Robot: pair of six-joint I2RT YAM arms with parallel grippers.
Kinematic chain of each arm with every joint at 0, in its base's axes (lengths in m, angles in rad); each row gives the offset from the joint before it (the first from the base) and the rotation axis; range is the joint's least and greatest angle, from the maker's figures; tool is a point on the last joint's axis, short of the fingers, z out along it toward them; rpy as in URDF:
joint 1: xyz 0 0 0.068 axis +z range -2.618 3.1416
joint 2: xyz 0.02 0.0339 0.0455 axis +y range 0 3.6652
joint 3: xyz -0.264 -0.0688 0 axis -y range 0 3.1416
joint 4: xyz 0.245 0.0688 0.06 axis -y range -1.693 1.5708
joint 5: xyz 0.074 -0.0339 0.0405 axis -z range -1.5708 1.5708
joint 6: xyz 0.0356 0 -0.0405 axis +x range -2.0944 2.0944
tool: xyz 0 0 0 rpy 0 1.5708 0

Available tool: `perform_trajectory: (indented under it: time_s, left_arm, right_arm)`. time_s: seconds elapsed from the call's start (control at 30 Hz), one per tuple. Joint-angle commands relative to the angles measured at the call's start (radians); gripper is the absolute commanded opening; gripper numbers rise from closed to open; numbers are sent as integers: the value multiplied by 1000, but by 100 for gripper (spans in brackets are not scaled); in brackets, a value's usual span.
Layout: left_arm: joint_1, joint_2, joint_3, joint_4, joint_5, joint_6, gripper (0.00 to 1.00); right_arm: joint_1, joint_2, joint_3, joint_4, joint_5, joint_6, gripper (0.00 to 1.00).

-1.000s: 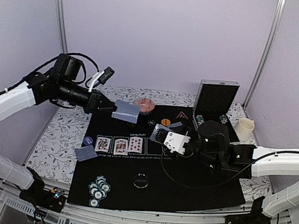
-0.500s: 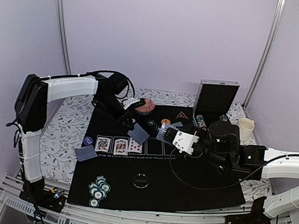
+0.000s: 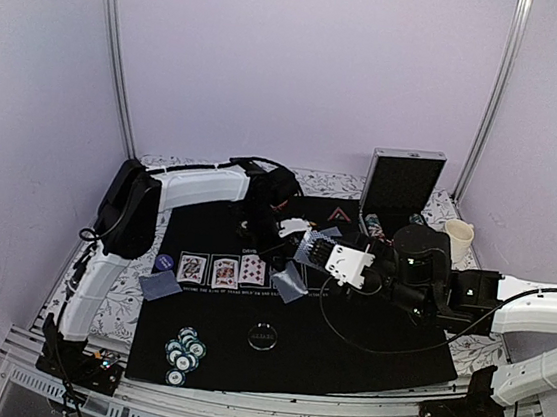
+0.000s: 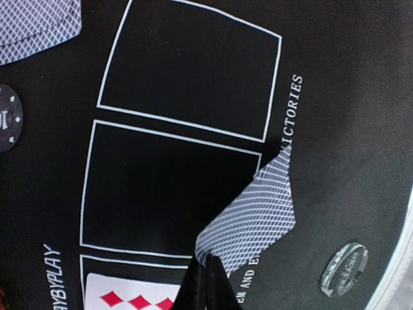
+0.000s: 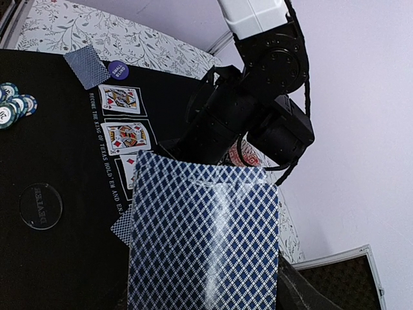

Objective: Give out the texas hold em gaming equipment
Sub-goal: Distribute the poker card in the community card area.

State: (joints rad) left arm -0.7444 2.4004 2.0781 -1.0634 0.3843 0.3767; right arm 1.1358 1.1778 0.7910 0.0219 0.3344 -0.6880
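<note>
Left wrist, left end effector (image 4: 205,271) pinching card (image 4: 248,216), right end effector (image 3: 312,251) seemingly gripping deck (image 5: 203,239)

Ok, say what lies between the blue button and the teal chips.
A face-down card by the blue button, then bare mat to the teal chips: top view.

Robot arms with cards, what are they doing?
They are dealing a poker game. The left arm's jaws pinch one blue-grey-backed playing card over the large black mat, beside its empty white rectangles. The right arm's jaws hold the blue-backed deck nearby. Three face-up cards already lie in a row on the mat.
</note>
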Motion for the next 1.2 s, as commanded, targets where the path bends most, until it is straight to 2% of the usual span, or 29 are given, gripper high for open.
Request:
perform_trajectory:
  time_s: [0.0, 0.2, 0.3, 0.6, 0.9, 1.17]
  left_arm:
    - [-33, 42, 26, -33, -154, 62, 0]
    - [-64, 72, 61, 84, -368, 74, 0]
    - [-76, 77, 63, 134, -429, 108, 0]
    - [-127, 68, -16, 259, -448, 256, 0]
    - [-136, 45, -64, 276, -469, 358, 0]
    - [-132, -33, -164, 319, -421, 460, 0]
  right_arm:
    - [-5, -24, -4, 12, -5, 21, 59]
    - [-4, -17, -3, 12, 2, 16, 59]
    - [-4, -15, -2, 7, 5, 23, 59]
    - [-4, -16, -1, 4, 9, 24, 59]
    - [-4, -27, -1, -17, 12, 37, 59]
    - [-5, -27, 1, -21, 14, 38, 59]
